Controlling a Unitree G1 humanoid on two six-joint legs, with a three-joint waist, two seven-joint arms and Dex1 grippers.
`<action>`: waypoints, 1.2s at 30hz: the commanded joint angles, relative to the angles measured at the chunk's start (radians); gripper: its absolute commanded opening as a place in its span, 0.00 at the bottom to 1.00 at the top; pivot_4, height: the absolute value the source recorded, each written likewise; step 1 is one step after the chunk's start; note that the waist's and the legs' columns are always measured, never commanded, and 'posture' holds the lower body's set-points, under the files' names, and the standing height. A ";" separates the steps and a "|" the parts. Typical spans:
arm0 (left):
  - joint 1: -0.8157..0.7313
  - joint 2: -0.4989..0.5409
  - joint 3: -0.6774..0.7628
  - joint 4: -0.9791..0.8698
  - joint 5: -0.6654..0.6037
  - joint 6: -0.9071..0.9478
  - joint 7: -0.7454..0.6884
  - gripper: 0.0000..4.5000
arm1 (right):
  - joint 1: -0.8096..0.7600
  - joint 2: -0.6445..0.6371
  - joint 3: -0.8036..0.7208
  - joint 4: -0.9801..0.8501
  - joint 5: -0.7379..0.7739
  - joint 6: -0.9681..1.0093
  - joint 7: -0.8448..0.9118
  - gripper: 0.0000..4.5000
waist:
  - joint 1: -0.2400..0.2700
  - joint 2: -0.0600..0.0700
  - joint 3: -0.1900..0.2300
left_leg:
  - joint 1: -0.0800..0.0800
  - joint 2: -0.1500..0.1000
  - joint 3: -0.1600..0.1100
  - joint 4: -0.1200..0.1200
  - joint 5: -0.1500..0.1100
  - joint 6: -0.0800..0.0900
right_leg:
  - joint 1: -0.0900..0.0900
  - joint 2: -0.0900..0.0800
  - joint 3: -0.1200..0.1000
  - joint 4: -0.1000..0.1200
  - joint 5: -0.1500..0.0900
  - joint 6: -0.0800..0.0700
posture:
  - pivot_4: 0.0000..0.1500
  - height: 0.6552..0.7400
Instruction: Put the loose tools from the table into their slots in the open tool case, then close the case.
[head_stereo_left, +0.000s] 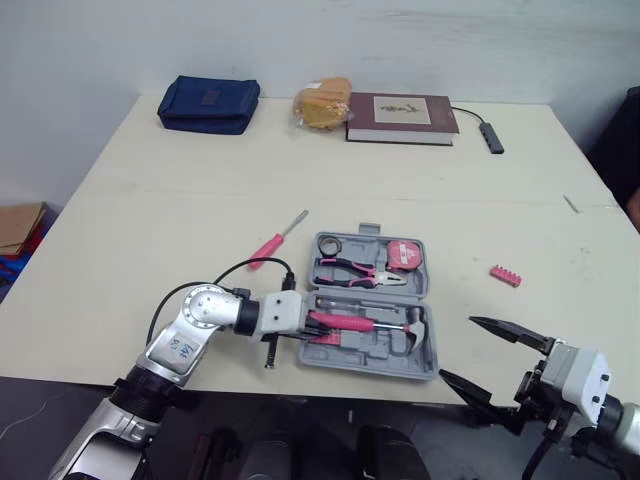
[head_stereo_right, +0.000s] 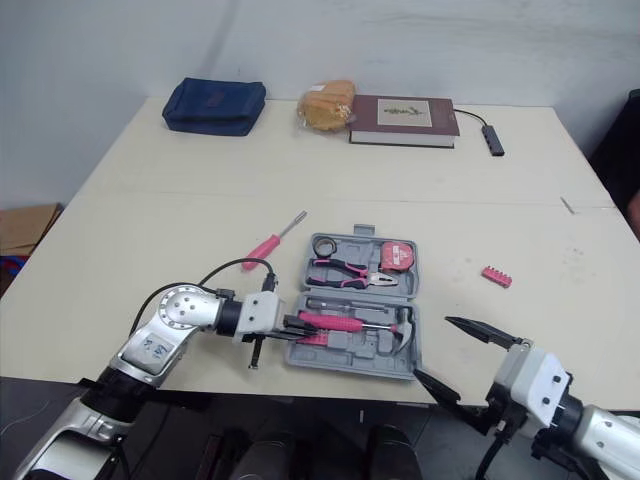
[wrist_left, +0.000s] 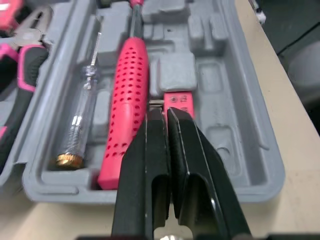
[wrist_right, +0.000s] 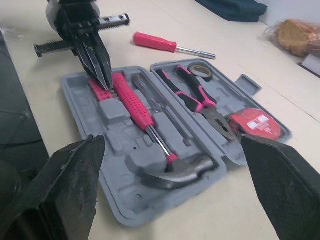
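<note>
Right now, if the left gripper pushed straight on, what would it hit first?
Most likely the small pink tool seated in the tool case, right ahead of the left gripper, beside the hammer handle.

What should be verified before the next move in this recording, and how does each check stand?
1. Grey plastic tool case open, both halves flat: ok.
2. Pink-handled hammer seated in its slot: ok.
3. Left gripper clear of the case: not ok; its shut fingers point at a small pink piece beside the hammer handle.
4. That piece fully seated: cannot tell.
5. Right gripper open and free: ok; it hangs at the table edge, right of the case.
6. Loose tools stowed: not ok; the pink-handled screwdriver and the small pink bit strip lie on the beige table.
</note>
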 joint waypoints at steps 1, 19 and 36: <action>-0.001 0.031 0.210 0.078 -0.169 -0.122 -0.071 0.02 | 0.042 0.029 -0.125 0.064 -0.007 -0.089 0.011 1.00 | -0.002 0.000 0.002 | 0.000 0.000 0.000 0.000 0.000 0.000 | 0.000 0.000 0.000 0.000 0.000 0.000 | 1.00 1.00; 0.222 0.351 0.709 0.841 -0.166 -0.435 0.054 1.00 | 0.182 0.217 -0.414 0.672 0.010 -0.438 -0.019 1.00 | -0.004 0.000 0.007 | -0.001 0.001 0.003 -0.013 -0.007 -0.007 | -0.007 -0.001 0.001 -0.005 -0.002 -0.003 | 1.00 1.00; 0.185 0.230 0.666 0.539 -0.227 -0.250 0.020 1.00 | 0.083 0.175 -0.383 0.778 0.130 -0.396 -0.028 1.00 | -0.006 0.001 0.008 | 0.000 0.001 0.006 -0.017 -0.003 -0.010 | -0.011 -0.001 0.004 -0.001 -0.002 -0.004 | 1.00 1.00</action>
